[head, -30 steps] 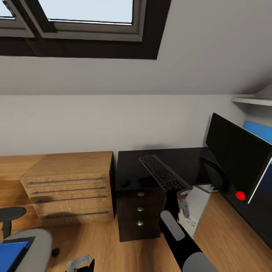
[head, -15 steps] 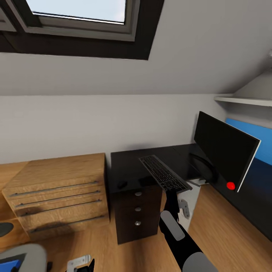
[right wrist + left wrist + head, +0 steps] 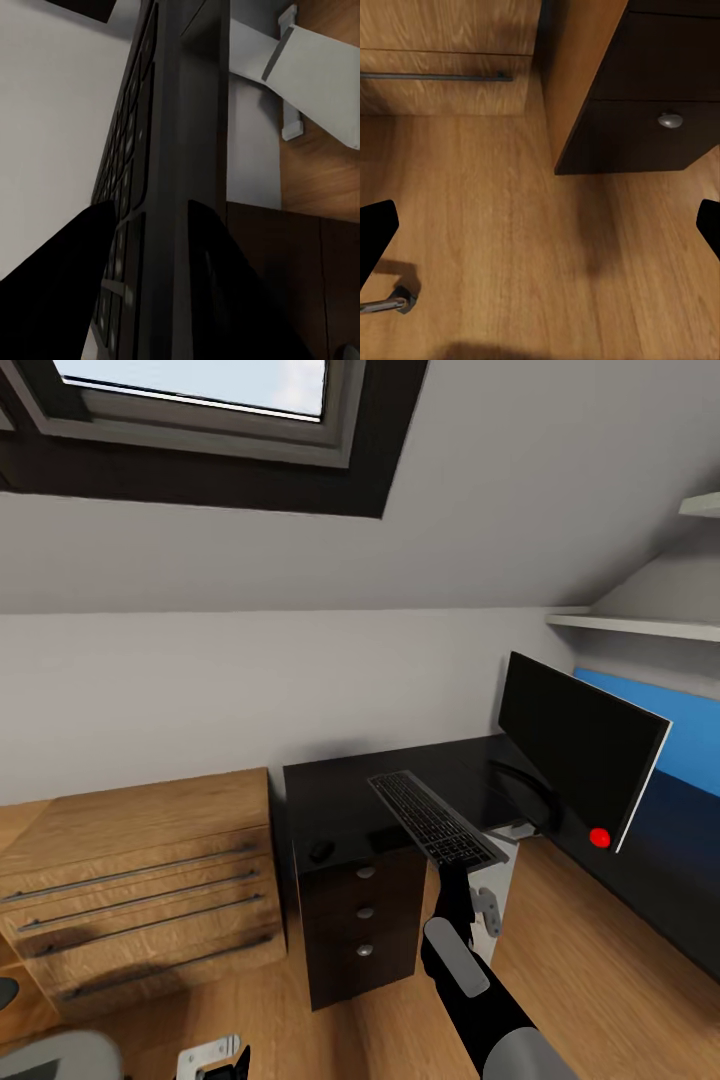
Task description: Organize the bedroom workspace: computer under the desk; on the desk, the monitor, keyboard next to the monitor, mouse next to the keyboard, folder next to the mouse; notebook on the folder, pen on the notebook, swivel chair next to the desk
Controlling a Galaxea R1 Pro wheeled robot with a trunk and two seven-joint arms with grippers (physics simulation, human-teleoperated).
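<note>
Slim dark grey keyboard (image 3: 433, 819): stiff, light, clamped at near end by right end effector (image 3: 455, 867), unlikely to sag.

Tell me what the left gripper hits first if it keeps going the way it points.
Probably the wood floor: the left gripper, open and holding nothing, points down at bare planks, just short of the desk's drawer unit.
</note>
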